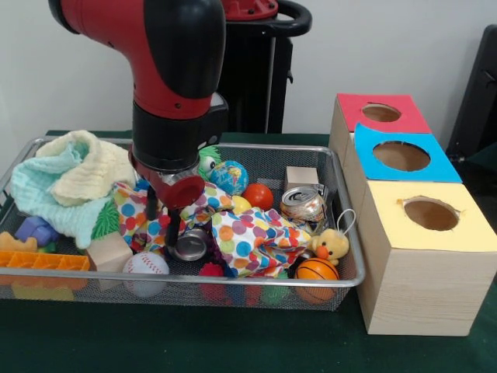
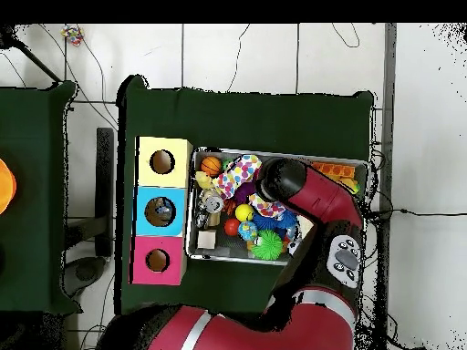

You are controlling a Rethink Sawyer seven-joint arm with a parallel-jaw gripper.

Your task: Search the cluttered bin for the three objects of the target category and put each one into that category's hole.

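Reaching down into the wire-mesh bin point(image 1: 342, 186), the red and black arm point(image 1: 167, 70) brings its gripper point(image 1: 165, 225) to the polka-dot cloth point(image 1: 256, 241) at the middle of the clutter; dark fingers show against the cloth, spread apart. Just beside the gripper, a small silver can point(image 1: 189, 245) lies on its side, its round end facing the camera. A second, crushed can point(image 1: 303, 206) rests further along the bin beside a wooden cube point(image 1: 301, 177). Behind the gripper sit a globe-patterned ball point(image 1: 229, 177), a red ball point(image 1: 258, 196) and a green spiky toy point(image 1: 206, 159). A pale green and yellow knitted cloth point(image 1: 66, 183) fills one end of the bin, with a wooden block point(image 1: 109, 251), a baseball point(image 1: 145, 264), a purple toy point(image 1: 35, 229) and an orange plastic brick point(image 1: 43, 260) near it. At the other end lie a small basketball point(image 1: 317, 270) and a yellow plush duck point(image 1: 332, 245). Beside the bin stand three wooden boxes in a row, each with a round hole on top: a red-topped box point(image 1: 380, 113), a blue-topped box point(image 1: 401, 155) and a yellow-topped box point(image 1: 429, 214). All stands on a dark green table point(image 1: 186, 342). In the overhead view the arm point(image 2: 310, 196) covers the middle of the bin point(image 2: 196, 251).
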